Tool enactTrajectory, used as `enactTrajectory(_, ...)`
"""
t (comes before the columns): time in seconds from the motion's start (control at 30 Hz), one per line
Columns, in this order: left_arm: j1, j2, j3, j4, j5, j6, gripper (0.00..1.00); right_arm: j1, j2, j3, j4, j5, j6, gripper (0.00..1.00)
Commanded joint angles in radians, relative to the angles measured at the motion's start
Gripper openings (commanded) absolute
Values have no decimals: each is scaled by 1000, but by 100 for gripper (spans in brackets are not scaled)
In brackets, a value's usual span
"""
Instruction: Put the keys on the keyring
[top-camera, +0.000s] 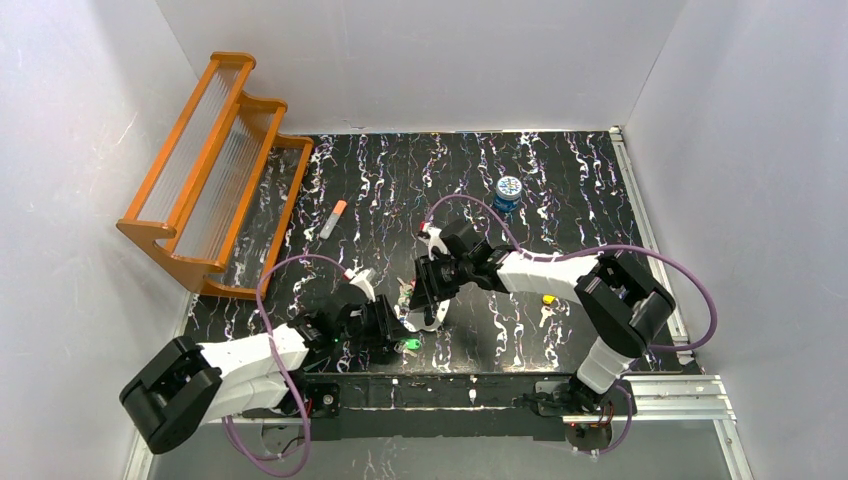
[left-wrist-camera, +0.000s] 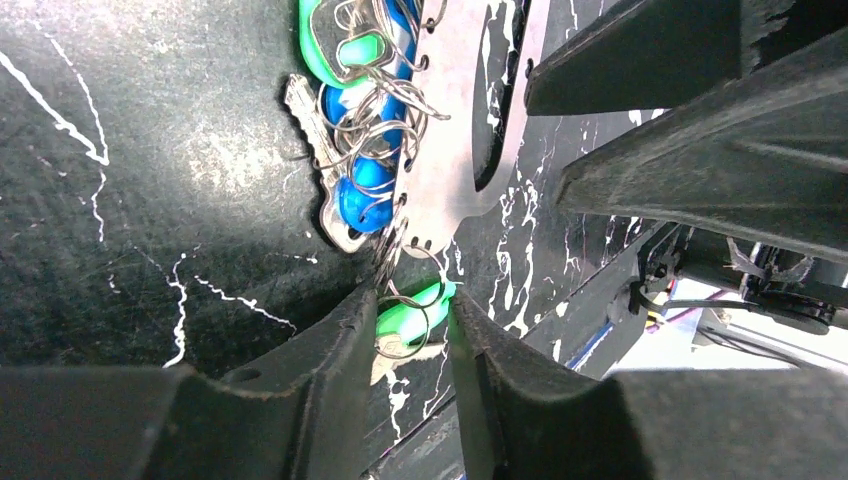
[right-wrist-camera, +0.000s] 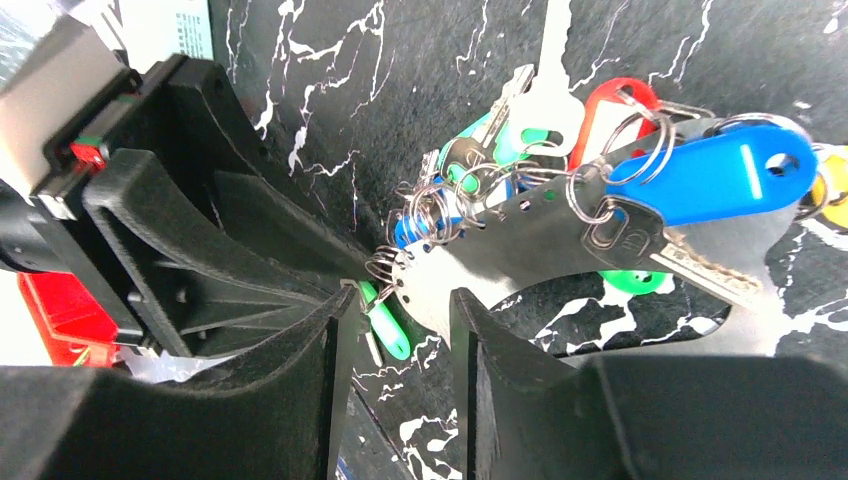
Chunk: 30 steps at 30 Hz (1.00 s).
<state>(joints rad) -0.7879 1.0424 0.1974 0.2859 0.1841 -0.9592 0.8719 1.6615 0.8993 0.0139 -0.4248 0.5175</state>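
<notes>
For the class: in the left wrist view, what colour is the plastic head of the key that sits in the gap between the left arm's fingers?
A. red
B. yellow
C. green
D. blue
C: the left wrist view shows a green-headed key in the gap between the left arm's fingers, just below the keyring, where blue-headed keys hang.

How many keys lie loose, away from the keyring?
1. A yellow key beside the right arm; its pale metal part, hard to make out, is just below the yellow tag in the top view. The rest cluster at the keyring; more may be hidden.
</notes>
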Motion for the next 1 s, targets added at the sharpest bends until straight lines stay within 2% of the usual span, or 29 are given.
enactTrajectory(0.0,-18,44,33,-14,-70,31,29,-18,-40,-14,61,-64,21,46)
enactTrajectory(0.17,-18,64,77,-44,-100,80,18,-23,-44,-10,54,-71,17,46)
enactTrajectory(0.27,-19,56,95,-79,-114,98,17,-23,-35,-3,48,-83,11,46)
enactTrajectory(0.33,-19,32,90,-80,-115,99,22,-24,-28,2,41,-92,8,46)
enactTrajectory(0.4,-18,3,80,-86,-116,96,33,-23,-22,10,28,-99,2,46)
enactTrajectory(0.47,-18,-36,70,-109,-139,89,40,-21,-17,21,10,-100,-3,46)
enactTrajectory(0.57,-18,-97,55,-144,-170,68,42,-9,-15,35,-12,-88,-21,43)
enactTrajectory(0.67,-19,-144,41,-168,-219,52,41,19,-8,55,-63,-59,-47,36)
enactTrajectory(0.8,-18,-163,29,-182,-231,43,34,68,20,95,-97,-32,-73,23)
enactTrajectory(0.97,-18,-168,40,-277,-303,22,29,128,63,145,-99,-17,-88,19)
